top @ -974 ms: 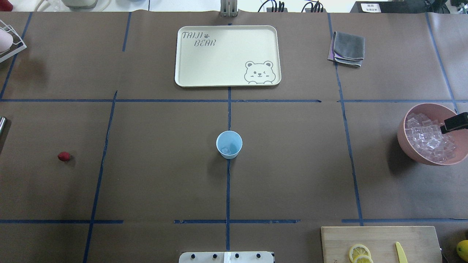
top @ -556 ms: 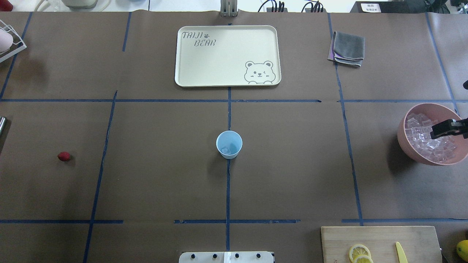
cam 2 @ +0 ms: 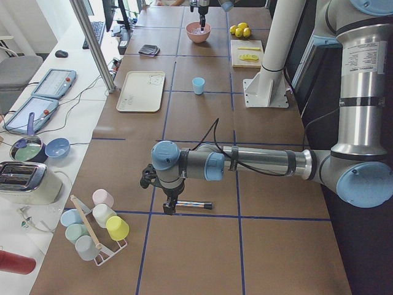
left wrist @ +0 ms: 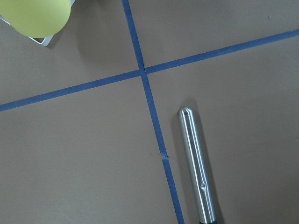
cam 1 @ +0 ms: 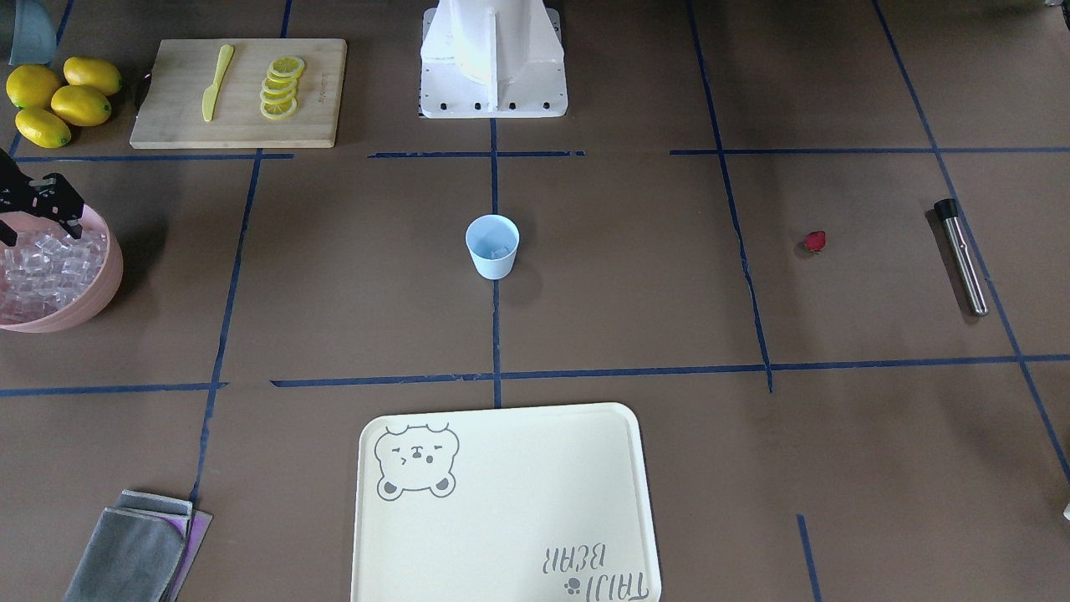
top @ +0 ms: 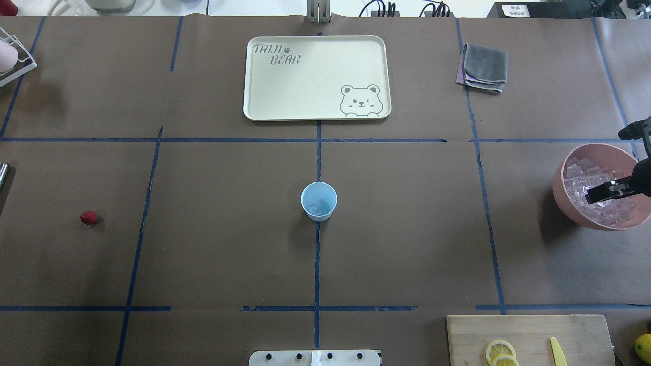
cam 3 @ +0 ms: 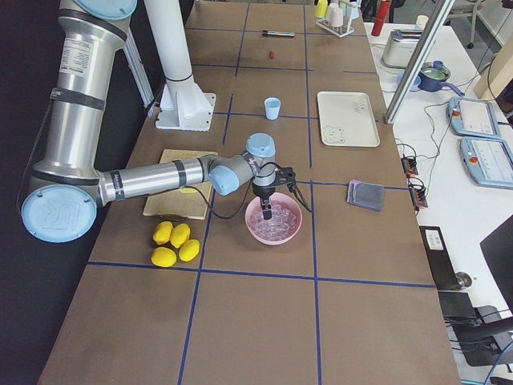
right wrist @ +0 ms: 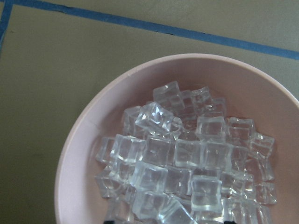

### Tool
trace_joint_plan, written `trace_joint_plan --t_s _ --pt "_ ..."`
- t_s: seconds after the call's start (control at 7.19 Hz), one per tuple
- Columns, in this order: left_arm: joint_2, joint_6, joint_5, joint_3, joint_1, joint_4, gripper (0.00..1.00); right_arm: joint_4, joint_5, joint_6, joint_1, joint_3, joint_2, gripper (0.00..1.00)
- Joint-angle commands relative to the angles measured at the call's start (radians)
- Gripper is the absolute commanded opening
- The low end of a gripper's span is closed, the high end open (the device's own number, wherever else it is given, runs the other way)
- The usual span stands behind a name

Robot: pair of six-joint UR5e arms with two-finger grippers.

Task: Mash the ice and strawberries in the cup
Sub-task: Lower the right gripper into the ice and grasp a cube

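Observation:
The light-blue cup [top: 319, 201] stands upright at the table's centre with a little ice [top: 314, 208] in its bottom. A pink bowl [top: 559, 195] at the right edge holds many more ice cubes [right wrist: 187, 158]. My right gripper [top: 608, 168] hangs open just above those cubes, empty between its fingers. The strawberry [top: 88, 218] lies alone on the left side. My left gripper [cam 2: 166, 200] hovers over a steel muddler [left wrist: 196, 163] lying flat on the table; whether it is open or shut I cannot tell.
A cream tray [top: 316, 77] lies beyond the cup, with a folded grey cloth [top: 484, 67] to its right. A cutting board [top: 529, 338] with lemon slices and a yellow knife sits near right, whole lemons [cam 1: 58, 100] beside it. A rack of cups [cam 2: 98, 227] stands far left.
My right gripper has come further in over the pink bowl, toward the middle of the ice. The cup and the strawberry have not moved.

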Motion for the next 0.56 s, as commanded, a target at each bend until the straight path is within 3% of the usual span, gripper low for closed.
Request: trace_joint_plan --t_s 0.0,0.42 --pt "0.000 0.000 0.000 0.000 0.000 0.000 1.00 0.002 0.033 -0.036 -0.001 -0.018 -0.001 0.77" --pt "0.000 0.000 0.000 -0.002 0.000 0.000 1.00 0.003 0.039 -0.036 0.001 -0.034 -0.011 0.73"
